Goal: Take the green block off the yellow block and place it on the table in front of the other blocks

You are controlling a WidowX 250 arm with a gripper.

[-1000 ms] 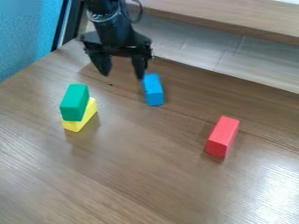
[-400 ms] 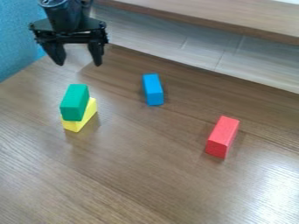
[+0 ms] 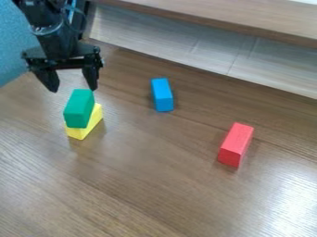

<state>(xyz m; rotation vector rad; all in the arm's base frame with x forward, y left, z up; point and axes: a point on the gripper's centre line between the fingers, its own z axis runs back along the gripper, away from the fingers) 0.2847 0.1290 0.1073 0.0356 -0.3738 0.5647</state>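
Note:
The black gripper (image 3: 73,90) hangs at the upper left with its two fingers spread apart and nothing between them. Just below it stands a green block (image 3: 79,109), which rests on top of a yellow block (image 3: 89,126). One fingertip is close to the green block's upper edge; whether they touch I cannot tell. To the right of the gripper a blue block (image 3: 163,95) lies on the wooden table. Farther right and lower, a red block (image 3: 236,144) lies on the table as well.
A raised wooden ledge (image 3: 235,21) with a pale panel (image 3: 204,48) below it runs along the back of the table (image 3: 155,185). A blue textured surface (image 3: 15,48) borders the table at the upper left.
The gripper has moved left from beside the blue block, then down and nearer to the green block. The blocks have stayed where they were.

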